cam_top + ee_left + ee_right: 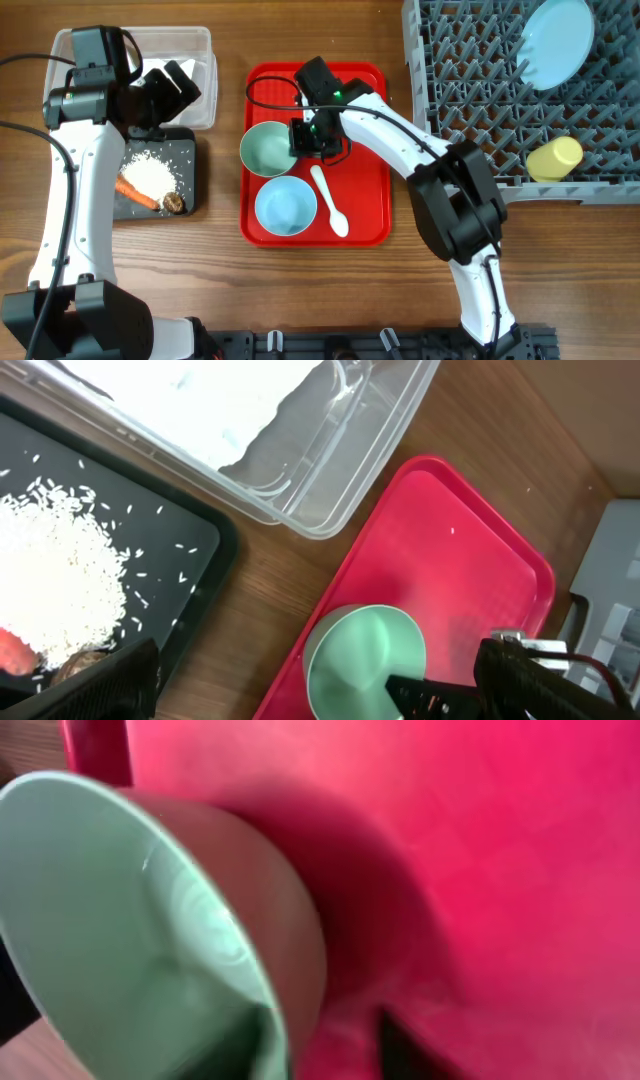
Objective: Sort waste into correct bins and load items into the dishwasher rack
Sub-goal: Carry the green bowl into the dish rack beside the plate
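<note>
The pale-green bowl (pixel 265 150) sits on the flat red tray (pixel 365 215), with the light-blue bowl (pixel 285 205) and white spoon (pixel 330 200) beside it. My right gripper (pixel 308 136) straddles the green bowl's right rim (pixel 290 1020), one finger inside and one outside, closing. My left gripper (pixel 172 88) is open and empty over the clear tub (pixel 195 40). The black tray (pixel 190 160) holds rice (pixel 150 172), a carrot piece (pixel 135 192) and a brown lump (pixel 173 203). The grey rack (pixel 470 80) holds the light-blue plate (pixel 555 40) and yellow cup (pixel 555 158).
The left wrist view shows the clear tub (pixel 300 470) with something white inside, the black tray (pixel 190 560) with rice (pixel 55 570), the red tray (pixel 450 550) and the green bowl (pixel 365 660). Bare wood separates the trays. The snack wrapper is out of view.
</note>
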